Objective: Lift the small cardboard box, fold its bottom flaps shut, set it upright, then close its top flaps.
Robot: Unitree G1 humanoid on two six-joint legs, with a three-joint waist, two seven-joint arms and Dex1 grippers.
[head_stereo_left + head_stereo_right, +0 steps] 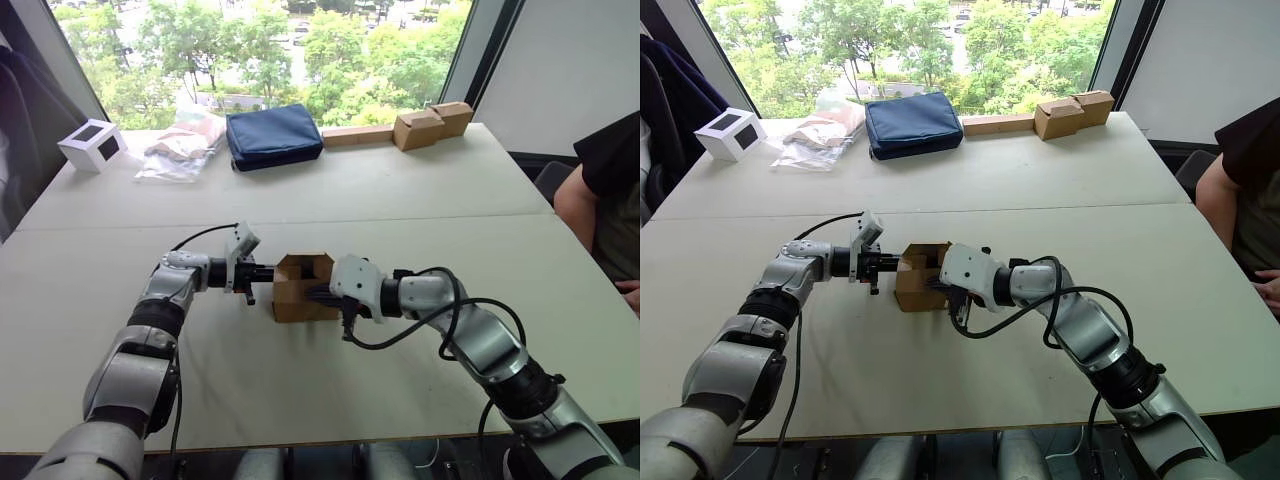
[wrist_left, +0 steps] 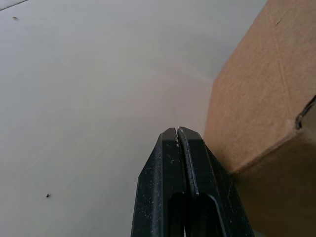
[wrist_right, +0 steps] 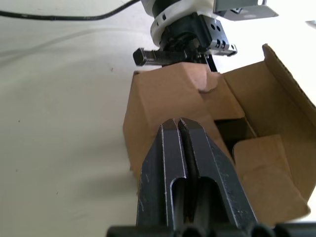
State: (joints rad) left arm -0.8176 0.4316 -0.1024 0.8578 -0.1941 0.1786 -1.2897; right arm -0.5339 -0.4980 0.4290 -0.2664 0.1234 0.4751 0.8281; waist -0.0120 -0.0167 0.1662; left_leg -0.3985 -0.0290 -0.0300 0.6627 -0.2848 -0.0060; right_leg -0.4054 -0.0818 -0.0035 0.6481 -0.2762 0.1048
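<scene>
Small cardboard box [image 1: 303, 287] sits on the desk [image 1: 400, 200] between both arms, top flaps [image 3: 197, 91] partly open. Left pincer [image 2: 177, 136] pinched together at its side; right pincer [image 3: 178, 126] together, pressing a flap. Risk: the light box slides or tips, flaps spring back.

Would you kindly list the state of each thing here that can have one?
small cardboard box: upright on the table, between both tools
top flaps: partly folded in, one raised
left tool: shut, beside the box
right tool: shut, at the box
navy pouch: closed, lying flat
</scene>
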